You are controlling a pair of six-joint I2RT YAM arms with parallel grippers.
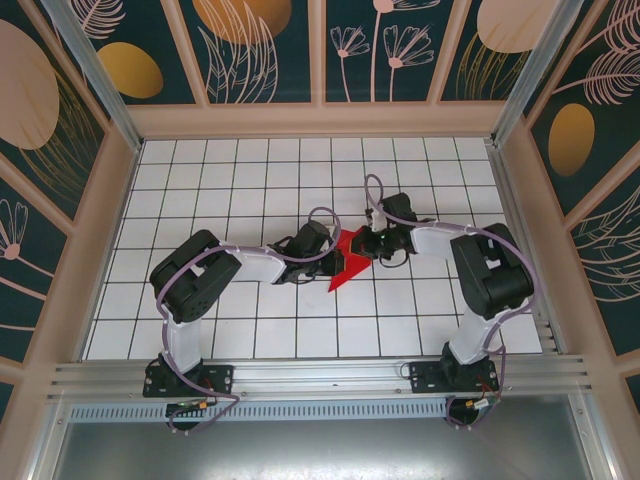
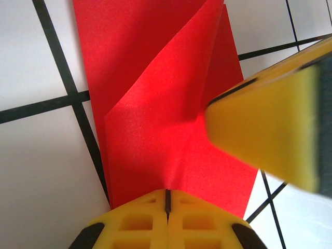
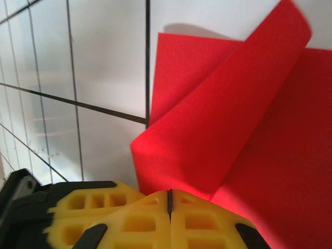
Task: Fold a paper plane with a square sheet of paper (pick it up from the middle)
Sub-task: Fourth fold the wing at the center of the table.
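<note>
Mid-fold stage of the paper-plane task. The red square sheet of paper [image 1: 343, 268], creased into a pointed form, lies at the centre of the white gridded tabletop [image 1: 250, 180], directly on its surface rather than in any tray or box. The left end effector [image 2: 167, 197] is closed, its yellow fingers meeting on the near edge of the sheet where a centre crease runs out. The right end effector [image 3: 168, 198] is likewise closed, pinching the corner of a raised flap that curls up off the lower layer. In the left wrist view, one yellow finger of the right end effector stands over the right half of the sheet, beside a diagonal fold. The step in hand appears to be carrying this flap over toward the centre line. To do it well, the left end effector should probably anchor the sheet flat while the right draws its flap across slowly, aligning the edge with the crease before pressing down; a hurried pull risks dragging the thin paper or skewing the fold
</note>
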